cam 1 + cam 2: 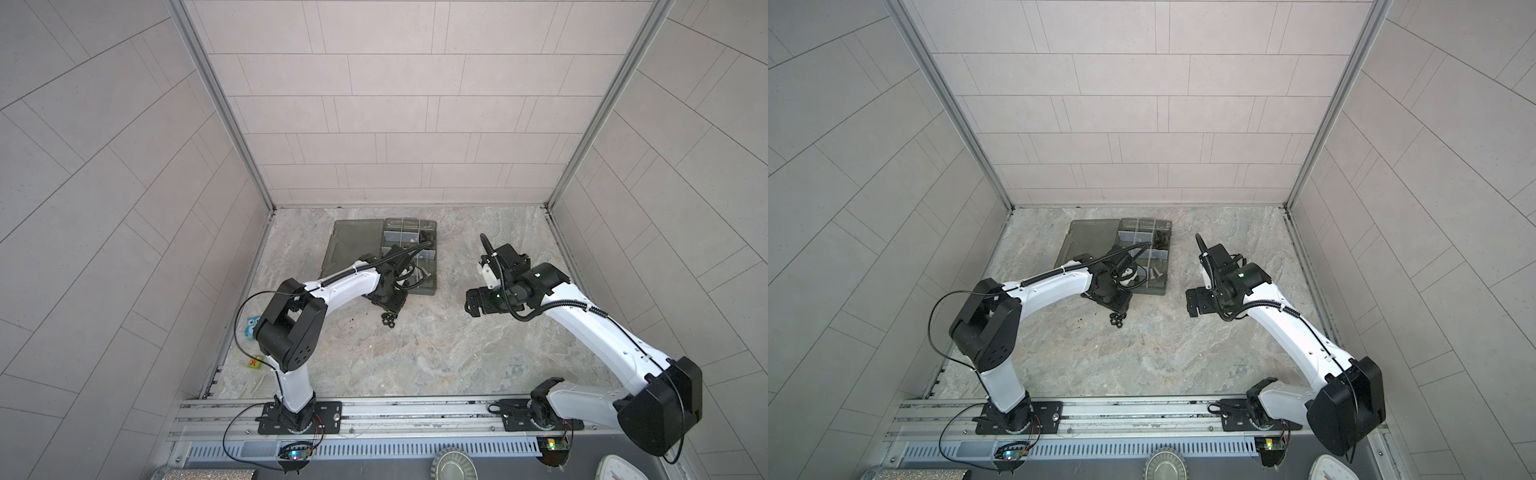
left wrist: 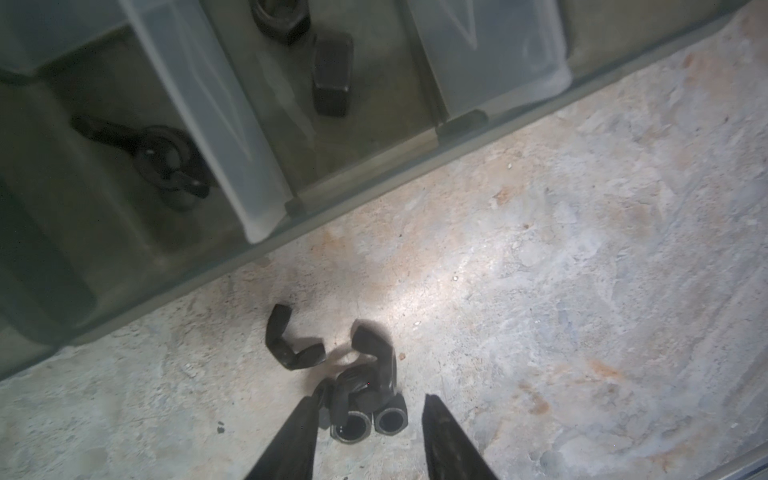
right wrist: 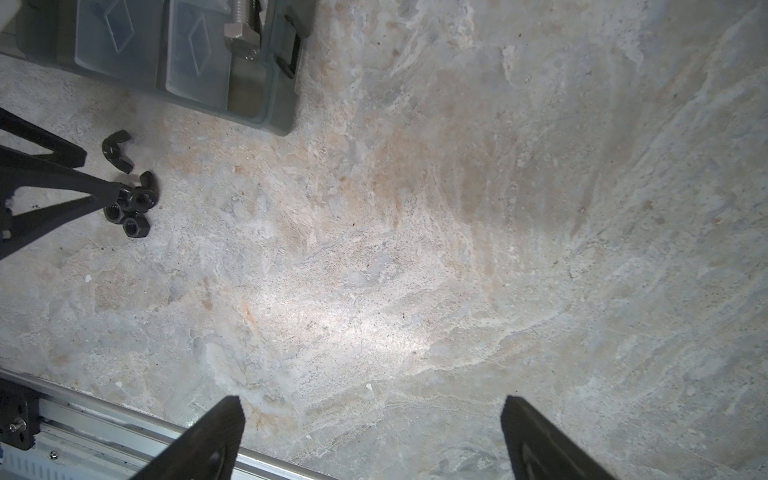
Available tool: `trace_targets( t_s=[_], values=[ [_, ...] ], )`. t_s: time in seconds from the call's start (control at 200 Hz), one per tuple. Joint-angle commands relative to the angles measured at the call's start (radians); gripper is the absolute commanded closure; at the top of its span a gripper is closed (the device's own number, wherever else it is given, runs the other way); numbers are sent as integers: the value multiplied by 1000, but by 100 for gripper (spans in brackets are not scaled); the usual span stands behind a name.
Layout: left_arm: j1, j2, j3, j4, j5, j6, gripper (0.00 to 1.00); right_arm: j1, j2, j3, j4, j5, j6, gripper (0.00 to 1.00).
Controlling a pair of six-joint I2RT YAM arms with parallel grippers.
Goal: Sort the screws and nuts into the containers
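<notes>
Black nuts [image 2: 353,426] lie between half-open jaws of the left gripper [image 2: 369,398]; right gripper [image 3: 372,399] gapes wide, well apart.

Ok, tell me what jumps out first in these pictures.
A small cluster of black nuts lies on the marble table just in front of the organizer box, with the left claw straddling it, jaws apart. The right claw hangs wide open above the table, well apart from them.
</notes>
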Motion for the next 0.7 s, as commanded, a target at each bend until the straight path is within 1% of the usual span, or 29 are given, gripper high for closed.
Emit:
trace_targets(
  t_s=[0.0, 0.125, 0.415, 0.696],
  values=[
    [-11, 26, -21, 3, 12, 2, 55, 0, -42, -24, -19, 22, 18, 2],
    [-12, 54, -24, 2, 16, 11, 58, 1, -61, -45, -15, 24, 27, 2],
    [-14, 76, -31, 3, 19, 17, 62, 0, -80, -67, -13, 28, 35, 2],
    [-15, 86, -10, 8, 3, 16, 62, 0, -80, -69, -14, 26, 43, 2]
  ],
)
